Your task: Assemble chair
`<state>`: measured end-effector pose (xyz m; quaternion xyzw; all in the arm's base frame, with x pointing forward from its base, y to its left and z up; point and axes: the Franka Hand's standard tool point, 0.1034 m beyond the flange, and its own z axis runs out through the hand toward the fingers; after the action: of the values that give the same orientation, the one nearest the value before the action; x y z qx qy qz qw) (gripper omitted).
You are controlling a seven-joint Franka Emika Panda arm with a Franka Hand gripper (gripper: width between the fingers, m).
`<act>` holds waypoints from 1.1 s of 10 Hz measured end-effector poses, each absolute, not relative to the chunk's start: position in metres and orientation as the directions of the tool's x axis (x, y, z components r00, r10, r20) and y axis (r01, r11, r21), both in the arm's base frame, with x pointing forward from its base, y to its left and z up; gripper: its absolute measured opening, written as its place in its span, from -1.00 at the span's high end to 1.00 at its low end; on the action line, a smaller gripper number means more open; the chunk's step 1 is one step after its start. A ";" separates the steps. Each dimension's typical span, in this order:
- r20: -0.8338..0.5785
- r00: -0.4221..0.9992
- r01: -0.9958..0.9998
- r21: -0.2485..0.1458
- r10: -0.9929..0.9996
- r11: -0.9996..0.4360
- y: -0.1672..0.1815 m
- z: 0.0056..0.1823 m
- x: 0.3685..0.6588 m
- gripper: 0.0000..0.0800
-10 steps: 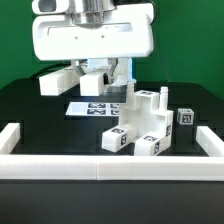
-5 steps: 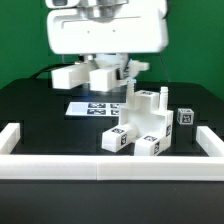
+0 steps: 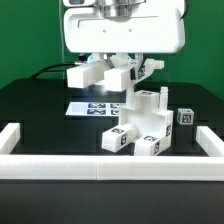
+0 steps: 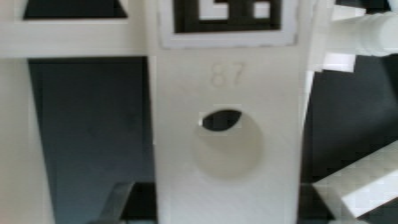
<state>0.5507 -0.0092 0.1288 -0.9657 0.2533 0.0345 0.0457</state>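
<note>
My gripper (image 3: 118, 66) is shut on a white chair part (image 3: 108, 74), a piece with several bars and a black-and-white tag, and holds it in the air above the table. In the wrist view this part (image 4: 222, 110) is a flat white bar with a tag at one end and a dark hole in its middle, running between the jaws of the gripper (image 4: 222, 205). The partly joined chair (image 3: 140, 125), white blocks with tags and an upright post (image 3: 162, 97), stands on the table below the held part, toward the exterior view's right. A small tagged cube (image 3: 185, 116) lies beside it.
The marker board (image 3: 92, 107) lies flat on the black table behind the chair. A plain white border rail (image 3: 100, 165) runs along the front, with side rails at the exterior view's left (image 3: 20, 135) and right (image 3: 210, 140). A green wall stands behind.
The arm has moved toward the exterior view's right with the white part still in the gripper, so the part now hangs closer to the chair. The chair and cube have not moved.
</note>
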 end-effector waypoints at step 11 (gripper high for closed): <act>-0.108 0.751 -0.659 -0.047 -0.652 -0.751 0.027 0.133 0.556 0.27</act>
<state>0.5563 0.0274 0.1334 -0.9347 0.3505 0.0422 0.0410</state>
